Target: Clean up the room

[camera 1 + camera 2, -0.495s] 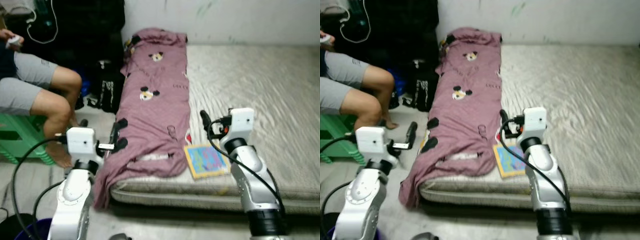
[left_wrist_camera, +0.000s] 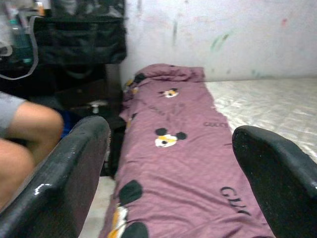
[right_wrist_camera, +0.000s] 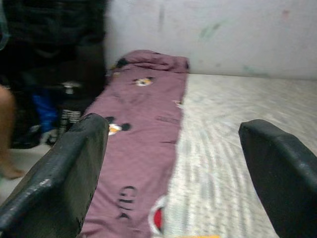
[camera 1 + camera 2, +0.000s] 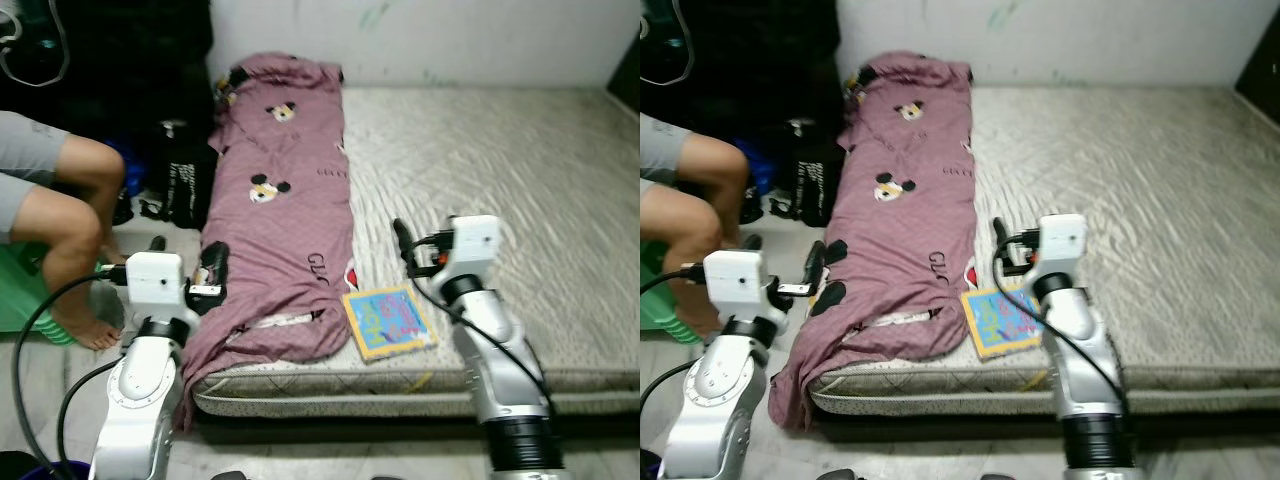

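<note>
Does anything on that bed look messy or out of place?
Yes: the purple blanket lies bunched along the mattress's left edge, its corner spilling to the floor, and a colourful book sits askew near the front edge.

Grey mattress [image 4: 500, 190] on low dark base, stained white wall [image 4: 450, 40]

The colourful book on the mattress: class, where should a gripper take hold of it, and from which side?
The book lies flat near the mattress's front edge, beside the purple blanket. Probably best to grip its near, front-facing edge, coming in low from the robot's side with the open right gripper, which hovers just beyond it. Lying flat, it offers only thin edges, so one finger must slide underneath.
</note>
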`<state>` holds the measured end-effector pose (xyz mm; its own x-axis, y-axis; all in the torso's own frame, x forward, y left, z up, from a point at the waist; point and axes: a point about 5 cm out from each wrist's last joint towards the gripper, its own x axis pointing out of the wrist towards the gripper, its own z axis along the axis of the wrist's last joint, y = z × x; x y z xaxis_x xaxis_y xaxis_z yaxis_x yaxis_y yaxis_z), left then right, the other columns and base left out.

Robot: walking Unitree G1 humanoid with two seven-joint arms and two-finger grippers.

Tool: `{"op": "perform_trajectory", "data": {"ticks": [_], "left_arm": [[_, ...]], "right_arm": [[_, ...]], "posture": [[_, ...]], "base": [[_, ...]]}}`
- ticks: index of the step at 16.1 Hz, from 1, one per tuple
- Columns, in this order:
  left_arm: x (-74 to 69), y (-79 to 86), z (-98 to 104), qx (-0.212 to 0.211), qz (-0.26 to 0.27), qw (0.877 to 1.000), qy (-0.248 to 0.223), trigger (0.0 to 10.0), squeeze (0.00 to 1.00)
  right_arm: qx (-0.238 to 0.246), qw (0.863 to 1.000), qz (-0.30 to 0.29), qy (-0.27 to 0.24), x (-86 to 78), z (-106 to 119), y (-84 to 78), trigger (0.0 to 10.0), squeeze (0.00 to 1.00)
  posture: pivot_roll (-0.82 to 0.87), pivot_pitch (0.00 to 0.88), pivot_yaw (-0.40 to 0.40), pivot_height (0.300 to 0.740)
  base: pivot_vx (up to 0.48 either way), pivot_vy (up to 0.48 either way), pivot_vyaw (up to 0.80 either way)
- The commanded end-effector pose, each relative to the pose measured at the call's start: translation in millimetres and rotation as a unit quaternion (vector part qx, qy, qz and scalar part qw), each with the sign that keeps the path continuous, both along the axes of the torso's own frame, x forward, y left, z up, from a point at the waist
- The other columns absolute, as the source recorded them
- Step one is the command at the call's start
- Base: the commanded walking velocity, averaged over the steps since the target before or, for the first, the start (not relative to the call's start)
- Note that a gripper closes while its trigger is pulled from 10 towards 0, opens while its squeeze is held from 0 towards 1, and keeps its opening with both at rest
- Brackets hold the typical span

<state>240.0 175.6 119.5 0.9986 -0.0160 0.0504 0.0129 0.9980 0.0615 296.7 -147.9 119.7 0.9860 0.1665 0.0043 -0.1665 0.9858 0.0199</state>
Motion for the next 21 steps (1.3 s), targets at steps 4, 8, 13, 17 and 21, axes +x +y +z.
{"op": "perform_trajectory", "data": {"ticks": [4,8,13,17,21], "left_arm": [[0.0,2.6,0.5,0.007,0.001,1.0,0.001,10.0,0.0],[0.6,1.5,-0.3,0.006,-0.002,1.0,0.002,10.0,0.0],[9.3,-3.1,3.9,0.007,-0.021,1.0,-0.005,10.0,0.0],[7.8,-3.6,3.8,0.004,-0.018,1.0,-0.006,10.0,0.0],[6.9,-3.9,3.2,0.001,-0.016,1.0,-0.005,10.0,0.0]], "right_arm": [[0.001,1.0,0.004,-0.004,2.1,3.4,2.6,10.0,0.0],[0.002,1.0,-0.002,-0.007,1.8,3.4,1.9,10.0,0.0],[0.002,1.0,-0.012,-0.009,0.3,2.7,0.9,10.0,0.0],[-0.011,1.0,-0.001,-0.008,0.3,2.1,2.7,10.0,0.0],[-0.012,1.0,0.0,-0.007,-0.1,2.0,2.1,10.0,0.0]], "posture": [[-0.06,0.0,-0.02,0.74],[-0.07,0.0,-0.001,0.74],[-0.08,0.0,0.014,0.74],[-0.07,0.0,-0.001,0.74],[-0.08,0.0,-0.006,0.74]], "base": [[0.0,0.0,-0.43],[0.0,0.0,0.0],[0.0,-0.105,0.0],[0.0,-0.288,0.12],[0.0,-0.356,0.36]]}}
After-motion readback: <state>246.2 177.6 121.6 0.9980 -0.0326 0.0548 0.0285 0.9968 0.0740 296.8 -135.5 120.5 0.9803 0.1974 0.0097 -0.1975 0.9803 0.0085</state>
